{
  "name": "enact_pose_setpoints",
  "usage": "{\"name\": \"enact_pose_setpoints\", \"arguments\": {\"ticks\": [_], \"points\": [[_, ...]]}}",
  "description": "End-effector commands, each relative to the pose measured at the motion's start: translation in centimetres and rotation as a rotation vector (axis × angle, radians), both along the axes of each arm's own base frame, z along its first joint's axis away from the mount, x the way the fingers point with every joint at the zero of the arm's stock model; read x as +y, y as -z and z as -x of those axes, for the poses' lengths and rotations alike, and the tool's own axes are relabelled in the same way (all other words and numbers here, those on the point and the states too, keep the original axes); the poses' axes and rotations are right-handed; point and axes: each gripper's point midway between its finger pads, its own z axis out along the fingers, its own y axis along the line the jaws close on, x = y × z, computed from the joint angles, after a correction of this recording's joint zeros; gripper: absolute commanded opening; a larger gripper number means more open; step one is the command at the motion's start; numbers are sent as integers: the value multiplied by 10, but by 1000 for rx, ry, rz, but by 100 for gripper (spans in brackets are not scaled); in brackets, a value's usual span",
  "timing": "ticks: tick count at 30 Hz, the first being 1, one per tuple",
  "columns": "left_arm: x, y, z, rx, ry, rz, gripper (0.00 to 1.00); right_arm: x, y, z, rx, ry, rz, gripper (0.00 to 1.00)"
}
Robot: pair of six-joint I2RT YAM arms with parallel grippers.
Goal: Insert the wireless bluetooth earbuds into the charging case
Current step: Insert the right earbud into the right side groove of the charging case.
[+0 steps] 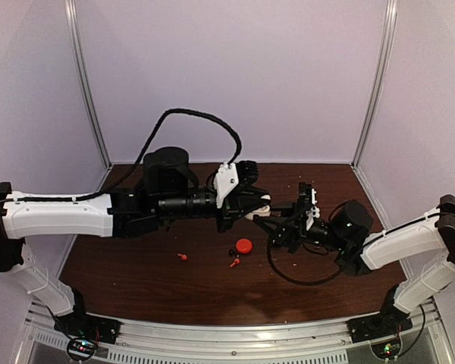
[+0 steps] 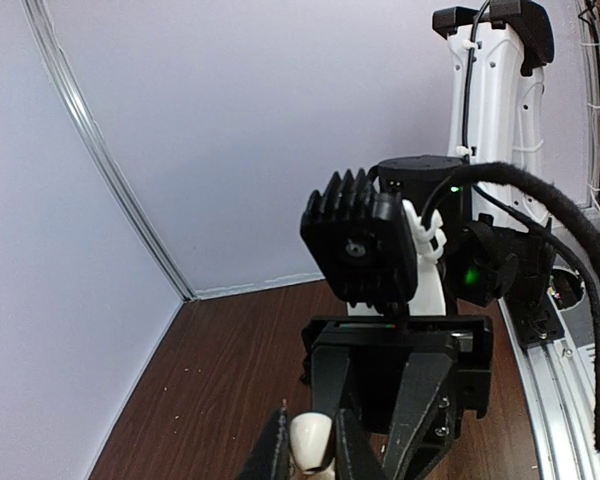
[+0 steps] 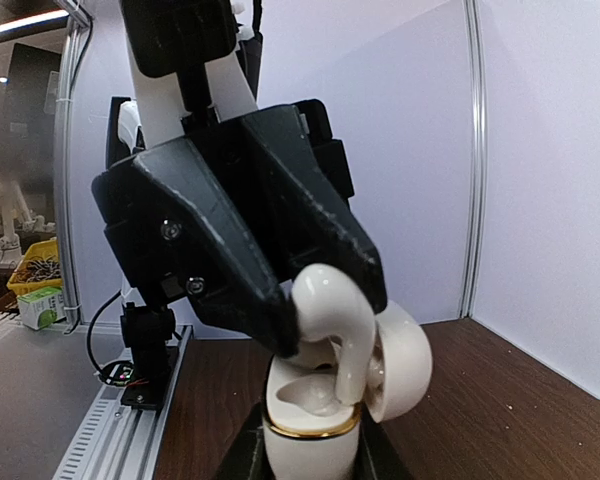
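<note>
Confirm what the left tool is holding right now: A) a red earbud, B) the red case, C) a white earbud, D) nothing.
C: the right wrist view shows a white earbud pinched in the left tool, its stem at the mouth of the white case, lid open, which the right tool grips; the red earbuds lie on the table.
</note>
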Motion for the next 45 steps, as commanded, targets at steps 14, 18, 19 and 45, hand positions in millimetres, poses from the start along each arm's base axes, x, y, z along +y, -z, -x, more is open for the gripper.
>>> {"name": "enact_pose_setpoints", "arguments": {"ticks": [14,18,19,45], "points": [[-8,7,-5,49,-12,-38,5,-10,-29,1,-44,43,-84,0],[-9,4,-11,54,-46,-26,5,-10,-30,0,-46,48,-87,0],[-9,3,-13,58,-56,-20,5,-11,-30,0,-46,51,-89,0],[-8,27,-30,119,-158,-104,19,-21,-43,1,-69,93,-119,0]]}}
